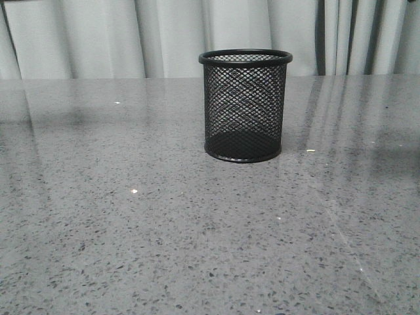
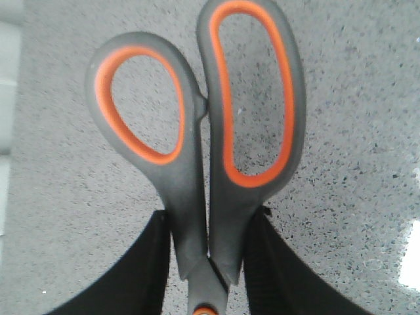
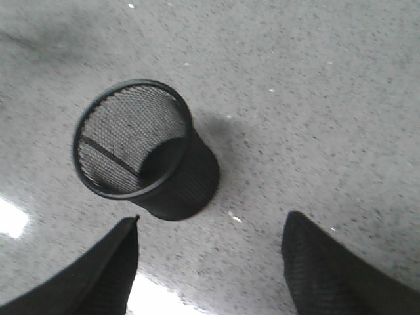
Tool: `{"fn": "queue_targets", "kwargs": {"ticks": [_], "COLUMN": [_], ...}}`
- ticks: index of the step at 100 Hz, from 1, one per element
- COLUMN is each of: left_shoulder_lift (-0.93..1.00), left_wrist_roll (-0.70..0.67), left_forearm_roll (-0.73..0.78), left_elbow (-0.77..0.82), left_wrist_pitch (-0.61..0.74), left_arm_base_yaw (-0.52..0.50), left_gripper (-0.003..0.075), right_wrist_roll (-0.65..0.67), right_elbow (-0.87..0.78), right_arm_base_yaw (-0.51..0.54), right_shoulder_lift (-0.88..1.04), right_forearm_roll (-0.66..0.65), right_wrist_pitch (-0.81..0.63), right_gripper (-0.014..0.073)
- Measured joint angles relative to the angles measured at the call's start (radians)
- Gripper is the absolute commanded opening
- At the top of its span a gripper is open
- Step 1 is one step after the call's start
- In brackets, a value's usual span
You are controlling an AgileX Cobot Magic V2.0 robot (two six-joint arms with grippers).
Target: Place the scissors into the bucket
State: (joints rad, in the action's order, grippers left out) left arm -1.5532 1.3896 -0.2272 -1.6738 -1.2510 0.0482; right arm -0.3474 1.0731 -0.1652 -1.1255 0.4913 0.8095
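The bucket (image 1: 245, 105) is a black wire-mesh cup standing upright on the grey speckled table, right of centre in the front view. It also shows in the right wrist view (image 3: 144, 149), empty, just beyond my right gripper (image 3: 210, 226), which is open and holds nothing. My left gripper (image 2: 209, 226) is shut on the scissors (image 2: 200, 125), clamping the dark grey handles just below the orange-lined loops, above the table. The blades are out of view. Neither arm shows in the front view.
The grey speckled tabletop (image 1: 131, 223) spreads around the bucket. Pale curtains (image 1: 98, 39) hang behind the table's far edge. A pale strip (image 2: 10, 98) runs along one side of the left wrist view.
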Motion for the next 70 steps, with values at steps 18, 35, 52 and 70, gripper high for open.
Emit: {"fn": "queue_targets", "kwargs": {"ticks": [18, 35, 52, 70], "left_shoulder_lift": [0.057, 0.1, 0.125, 0.128], "left_wrist_roll": [0.0, 0.009, 0.011, 0.013], "left_forearm_roll": [-0.034, -0.039, -0.045, -0.045], "left_elbow": [0.0, 0.0, 0.0, 0.0], "left_wrist_pitch": [-0.004, -0.005, -0.007, -0.009], "left_arm_base_yaw": [0.0, 0.049, 0.144, 0.26], "left_gripper": [-0.0001, -0.0001, -0.0001, -0.0001], "right_wrist_roll": [-0.07, -0.152, -0.232, -0.289], "right_elbow": [0.029, 0.039, 0.039, 0.039], "right_arm_base_yaw": [0.0, 0.0, 0.0, 0.0], "right_shoulder_lift": [0.0, 0.0, 0.0, 0.0], "right_forearm_roll": [0.136, 0.295, 0.45, 0.572], "right_wrist_pitch": [-0.001, -0.002, 0.0, 0.036], "right_gripper": [0.0425, 0.0425, 0.0425, 0.0425]}}
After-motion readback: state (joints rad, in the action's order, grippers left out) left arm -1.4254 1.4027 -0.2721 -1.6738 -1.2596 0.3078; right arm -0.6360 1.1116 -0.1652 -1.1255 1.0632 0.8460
